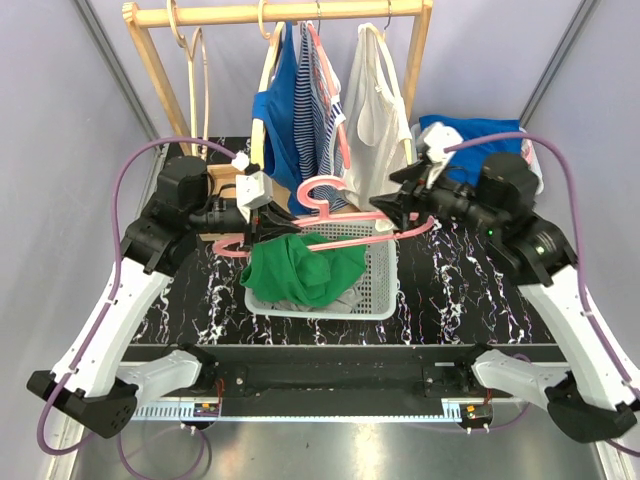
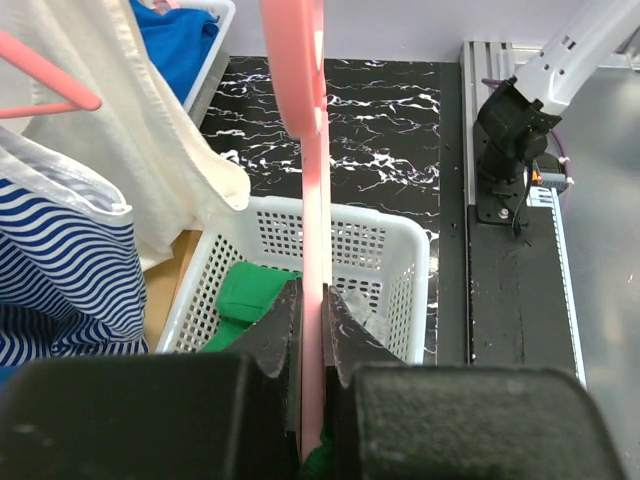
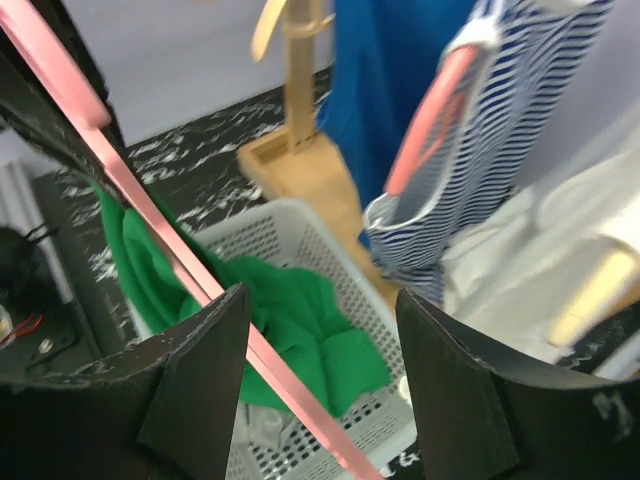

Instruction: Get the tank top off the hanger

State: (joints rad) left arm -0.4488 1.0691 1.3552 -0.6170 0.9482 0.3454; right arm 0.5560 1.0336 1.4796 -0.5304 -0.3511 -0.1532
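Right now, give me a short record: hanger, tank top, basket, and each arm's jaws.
hanger: pink hanger, held over the white basket
tank top: green tank top, bunched over the basket's left part below the hanger; on the hanger or free, unclear
left gripper: jaws shut on the hanger
right gripper: jaws open, near the hanger bar

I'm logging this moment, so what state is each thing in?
Left end effector: shut on hanger.
Right end effector: open near hanger bar.
Hanger: held over basket.
Green top: bunched, mostly in basket, spilling over rim.
Basket: upright, holding green top.
Striped top: hanging on rack.
White top: hanging on rack.
Blue top: hanging on rack.
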